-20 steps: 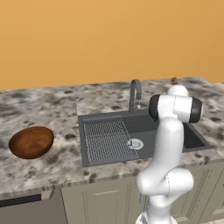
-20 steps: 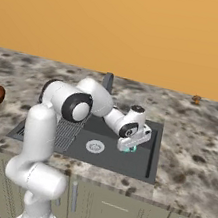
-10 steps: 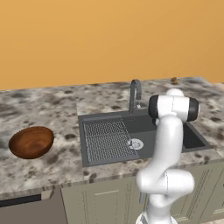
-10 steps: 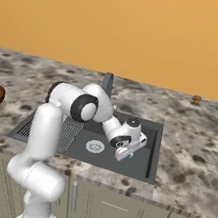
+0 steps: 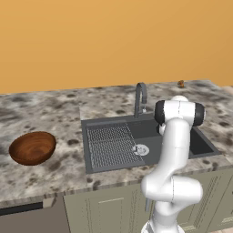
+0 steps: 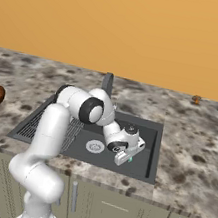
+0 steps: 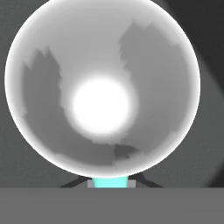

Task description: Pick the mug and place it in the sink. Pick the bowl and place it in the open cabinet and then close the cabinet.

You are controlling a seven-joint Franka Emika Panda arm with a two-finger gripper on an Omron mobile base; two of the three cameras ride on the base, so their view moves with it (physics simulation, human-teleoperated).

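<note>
While the arm reaches low into the sink (image 6: 142, 160), the speckled granite tabletop (image 5: 50, 113) runs under a plain orange wall, w/ olive-beige cabinets below. Faucet (image 5: 140, 98) stands at the basin's back edge; a small brown item (image 6: 196, 99) sits far back, too small to identify. End effector (image 6: 128, 158) is clamped on the mug (image 7: 103, 85), its fingertips mostly hidden by the mug's round pale inside, seen from the hand cam w/ a teal bit at the base. Bowl (image 5: 32, 147) sits on the tabletop left of the sink, well apart from the end effector.
</note>
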